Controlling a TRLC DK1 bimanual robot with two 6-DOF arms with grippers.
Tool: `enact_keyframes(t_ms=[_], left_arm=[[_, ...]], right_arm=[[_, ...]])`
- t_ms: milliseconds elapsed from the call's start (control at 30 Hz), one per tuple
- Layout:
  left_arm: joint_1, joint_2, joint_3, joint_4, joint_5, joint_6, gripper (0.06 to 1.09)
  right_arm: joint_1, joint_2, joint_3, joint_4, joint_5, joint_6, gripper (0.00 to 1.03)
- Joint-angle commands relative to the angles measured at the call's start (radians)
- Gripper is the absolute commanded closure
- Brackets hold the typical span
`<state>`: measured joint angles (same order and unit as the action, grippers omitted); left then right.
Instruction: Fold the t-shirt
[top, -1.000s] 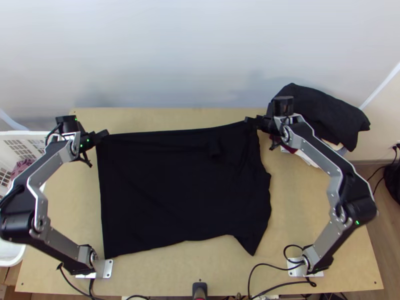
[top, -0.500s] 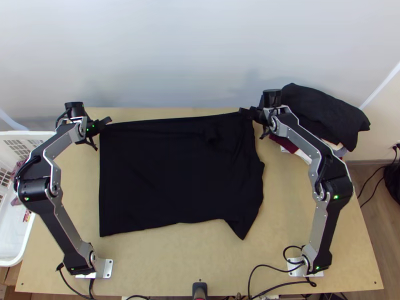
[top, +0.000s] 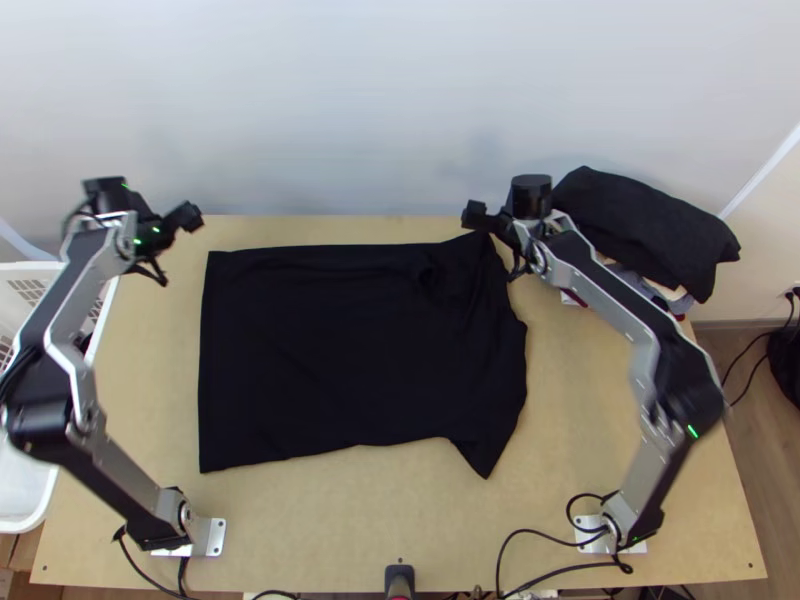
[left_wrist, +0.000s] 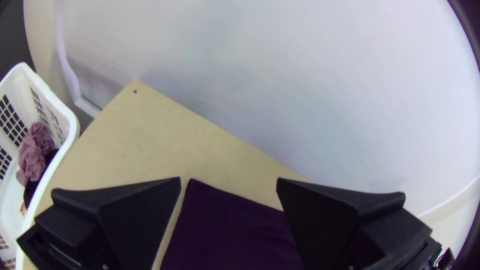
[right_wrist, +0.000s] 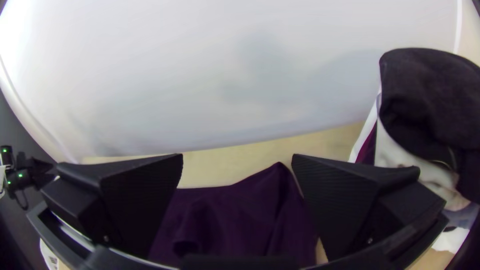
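Note:
The black t-shirt (top: 350, 350) lies spread on the table, its far edge straight at the left, with small creases near the far right corner and a pointed corner at the near right. My left gripper (top: 190, 215) is beyond and left of the shirt's far left corner; in the left wrist view the left gripper (left_wrist: 229, 200) stands open, the shirt (left_wrist: 230, 230) showing between its fingers. My right gripper (top: 477, 215) is over the far right corner; in the right wrist view the right gripper (right_wrist: 237, 175) is open too, with the shirt (right_wrist: 235, 215) below between its fingers.
A white basket (left_wrist: 50, 105) with a mauve cloth (left_wrist: 35, 152) stands off the table's left side. A pile of clothes, a black one (top: 650, 230) on top, sits at the far right. Bare table (top: 340, 520) lies along the near side.
Both grippers have let go of the shirt's far edge. The shirt was first drawn toward the far side. My left gripper then moved off leftward and away; the right shifted slightly left.

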<state>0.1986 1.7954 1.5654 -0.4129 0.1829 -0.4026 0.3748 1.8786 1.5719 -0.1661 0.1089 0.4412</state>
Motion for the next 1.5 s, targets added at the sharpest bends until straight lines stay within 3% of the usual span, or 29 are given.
enact_keyframes(t_ms=[0, 233, 400, 467, 567, 667, 733, 933, 1000, 1067, 1100, 1333, 1467], left_arm=[[-0.004, -0.140, -0.041, -0.046, 0.020, 0.025, 0.15], [-0.005, -0.380, -0.073, -0.150, 0.020, 0.096, 0.15], [-0.001, -0.488, -0.111, -0.196, 0.020, 0.107, 0.15], [-0.004, -0.522, -0.131, -0.207, 0.021, 0.107, 0.15], [-0.005, -0.561, -0.151, -0.227, 0.020, 0.105, 0.15], [-0.007, -0.585, -0.157, -0.247, 0.020, 0.105, 0.15], [-0.007, -0.594, -0.157, -0.264, 0.020, 0.105, 0.15], [-0.007, -0.623, -0.154, -0.310, 0.016, 0.105, 0.15], [-0.007, -0.633, -0.154, -0.319, 0.013, 0.105, 0.15], [-0.007, -0.642, -0.151, -0.328, 0.010, 0.105, 0.15], [-0.007, -0.646, -0.151, -0.333, 0.009, 0.105, 0.15], [-0.005, -0.665, -0.153, -0.357, 0.000, 0.105, 0.15], [-0.005, -0.673, -0.159, -0.365, -0.011, 0.105, 0.15]], right_arm=[[0.039, -0.214, -0.089, -0.024, 0.003, 0.070, 0.03], [0.087, -0.612, -0.332, -0.182, -0.034, 0.163, 0.03], [0.055, -0.820, -0.501, -0.351, -0.057, 0.175, 0.07], [0.010, -0.874, -0.558, -0.418, -0.146, 0.191, 0.15], [-0.071, -0.931, -0.641, -0.516, -0.284, 0.217, 0.16], [-0.168, -0.928, -0.693, -0.644, -0.488, 0.252, 0.15], [-0.169, -0.947, -0.734, -0.681, -0.509, 0.240, 0.15], [-0.201, -0.929, -0.828, -0.731, -0.548, 0.217, 0.16], [-0.200, -0.915, -0.862, -0.724, -0.552, 0.211, 0.27], [-0.217, -0.906, -0.888, -0.691, -0.552, 0.208, 0.49], [-0.229, -0.904, -0.905, -0.668, -0.552, 0.206, 0.55], [-0.260, -0.753, -0.954, -0.632, -0.574, 0.108, 0.55], [-0.266, -0.679, -0.954, -0.575, -0.575, 0.099, 0.55]])
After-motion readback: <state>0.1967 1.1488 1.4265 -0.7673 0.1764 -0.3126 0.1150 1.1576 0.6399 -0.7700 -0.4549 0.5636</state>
